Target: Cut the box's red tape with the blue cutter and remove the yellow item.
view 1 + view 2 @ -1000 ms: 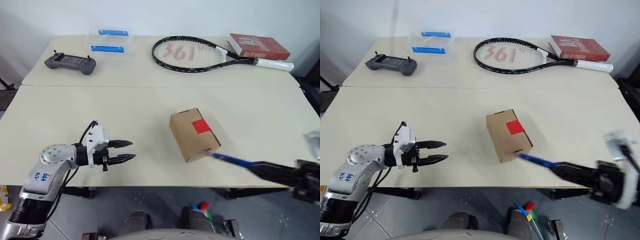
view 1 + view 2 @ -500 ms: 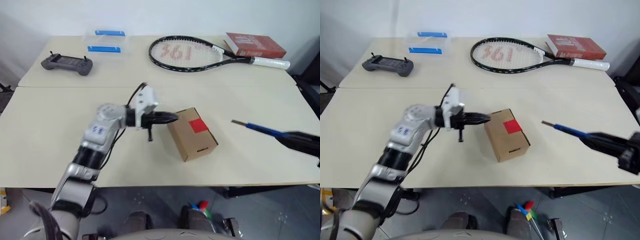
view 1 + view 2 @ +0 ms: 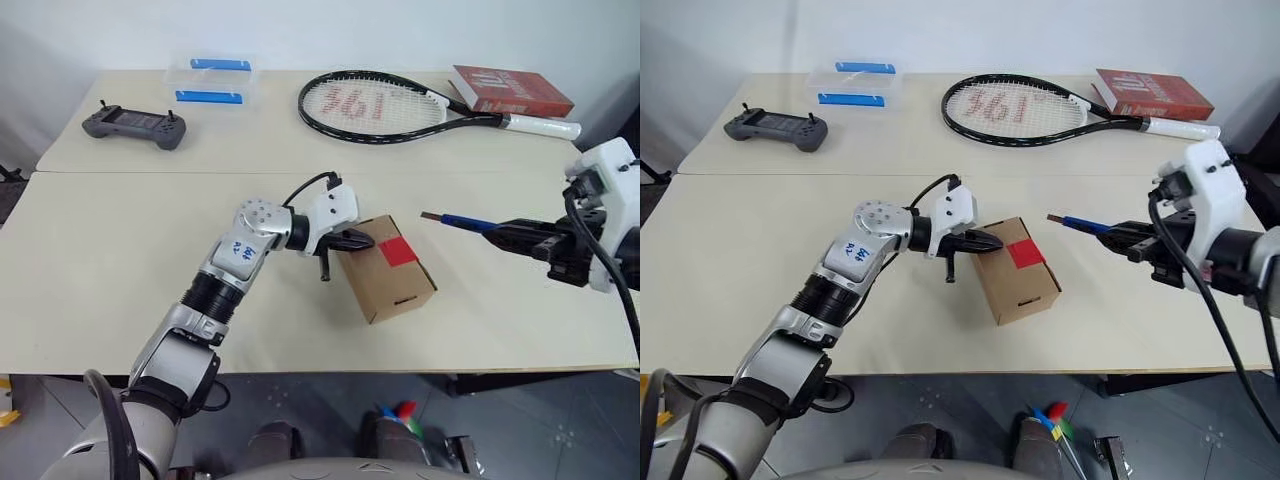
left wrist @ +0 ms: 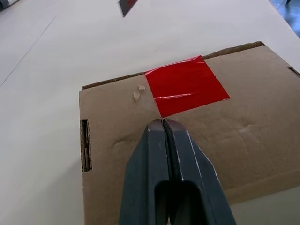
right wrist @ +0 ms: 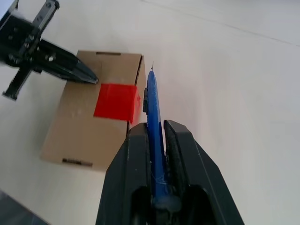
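The box (image 3: 386,268) sits on the near half of the table (image 3: 100,280), just right of centre, sealed: the red tape (image 3: 400,251) lies unbroken across the seam on its top face, and the yellow item is out of sight, presumably inside. So the step in hand is the cut itself, not yet begun.

Left gripper (image 3: 366,240) has its two black fingers pinched together with nothing between them, the tips resting on or just above the box top at the box's 10 o'clock edge, right beside the tape. In the left wrist view the tips (image 4: 161,125) point at the near corner of the red patch (image 4: 186,86). It reads as a brace to steady the carton, though actual contact is hard to confirm.

Right gripper (image 3: 530,233) is clamped on the blue cutter (image 3: 470,222), which pokes out level toward the box. The blade tip hangs in the air at the box's 2 o'clock, near but plainly apart from the cardboard. From the right wrist view the cutter (image 5: 154,126) lines up with the box's far edge, just beside the tape (image 5: 116,101).

Next move, I judge: bring the blade over and down onto the tape and draw it along the seam while the left keeps the box from sliding.

Further back lie a racket (image 3: 400,104), a red book (image 3: 512,91), a clear container (image 3: 212,82) and a controller (image 3: 137,126).
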{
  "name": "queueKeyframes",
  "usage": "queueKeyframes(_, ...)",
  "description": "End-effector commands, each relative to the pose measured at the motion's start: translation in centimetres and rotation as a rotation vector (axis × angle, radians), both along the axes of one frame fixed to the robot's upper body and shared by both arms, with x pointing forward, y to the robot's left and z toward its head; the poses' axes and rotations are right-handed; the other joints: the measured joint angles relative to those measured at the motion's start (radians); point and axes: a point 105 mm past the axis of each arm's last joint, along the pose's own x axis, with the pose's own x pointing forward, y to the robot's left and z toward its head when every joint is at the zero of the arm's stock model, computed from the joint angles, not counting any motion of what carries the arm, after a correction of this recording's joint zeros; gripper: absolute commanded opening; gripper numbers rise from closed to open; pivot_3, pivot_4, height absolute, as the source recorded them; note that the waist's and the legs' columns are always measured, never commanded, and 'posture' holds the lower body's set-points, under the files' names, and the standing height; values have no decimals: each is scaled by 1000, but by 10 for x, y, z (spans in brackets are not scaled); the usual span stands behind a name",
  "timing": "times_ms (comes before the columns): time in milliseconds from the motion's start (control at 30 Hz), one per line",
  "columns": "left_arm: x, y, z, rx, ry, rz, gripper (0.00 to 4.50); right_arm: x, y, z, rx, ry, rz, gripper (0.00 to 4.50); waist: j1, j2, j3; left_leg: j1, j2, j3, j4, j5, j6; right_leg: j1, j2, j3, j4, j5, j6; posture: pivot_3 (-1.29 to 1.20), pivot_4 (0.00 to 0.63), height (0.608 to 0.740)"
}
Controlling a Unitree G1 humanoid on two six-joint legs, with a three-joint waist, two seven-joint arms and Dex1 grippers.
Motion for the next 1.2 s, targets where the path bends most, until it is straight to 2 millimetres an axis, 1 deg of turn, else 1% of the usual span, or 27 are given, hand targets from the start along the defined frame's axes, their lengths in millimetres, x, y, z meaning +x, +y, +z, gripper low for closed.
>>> queueKeyframes(33, -4, -4, -12, 49, 16, 2, 0, 5, 3, 1, -54, 12, -30, 167, 1, 0, 0, 0, 0, 0, 0, 0, 0, 0, 0, 0, 0, 0, 0, 0, 150, 740)
queueKeyframes(167, -7, -4, -13, 54, 21, 2, 0, 17, 12, 4, -15, 40, -29, 167, 2, 0, 0, -1, 1, -1, 1, 0, 0, 0, 0, -1, 0, 0, 0, 0, 150, 740)
queueKeyframes(267, -7, -4, -15, 57, 25, 6, 0, 23, 15, 4, -3, 71, -31, 167, 4, 0, 0, -2, 1, -1, 1, 0, 0, -1, 0, -1, -1, 0, 0, 0, 150, 740)
queueKeyframes(367, -8, -3, -15, 57, 27, 18, 0, 25, 23, 6, 36, 113, 6, 167, 5, 0, 0, -3, 1, -2, 0, 0, 0, -1, 0, -2, -1, 0, 0, 0, 150, 740)
queueKeyframes(433, -8, -3, -15, 56, 26, 22, 0, 26, 25, 6, 37, 127, 16, 167, 6, 0, 0, -4, 0, -2, 0, 0, 0, -2, 0, -3, -1, 0, 0, 0, 150, 740)
queueKeyframes(533, -8, -3, -15, 56, 26, 27, 0, 28, 22, 3, 5, 150, 1, 167, 8, 0, 0, -4, 0, -2, 0, 0, 0, -2, 0, -4, 0, 0, 0, 0, 150, 740)
queueKeyframes(767, -11, -1, -17, 51, 34, 40, 0, 31, 22, -3, -1, 178, 0, 167, 8, 0, 0, -4, 0, -2, 0, 0, 0, -2, 0, -3, 0, 0, 0, 0, 150, 740)
queueKeyframes(967, -12, -2, -17, 51, 38, 46, 0, 27, 22, -6, -3, 198, 10, 166, 9, 0, 0, -4, 0, -1, 1, 0, 0, -2, 0, -3, 0, 0, 0, 0, 150, 740)
queueKeyframes(1200, -12, -1, -17, 49, 40, 48, 0, 25, 13, -5, -2, 190, -20, 166, 11, 0, 0, -4, -1, -1, 0, 0, 0, -2, 0, -3, 0, 0, 0, 0, 150, 740)
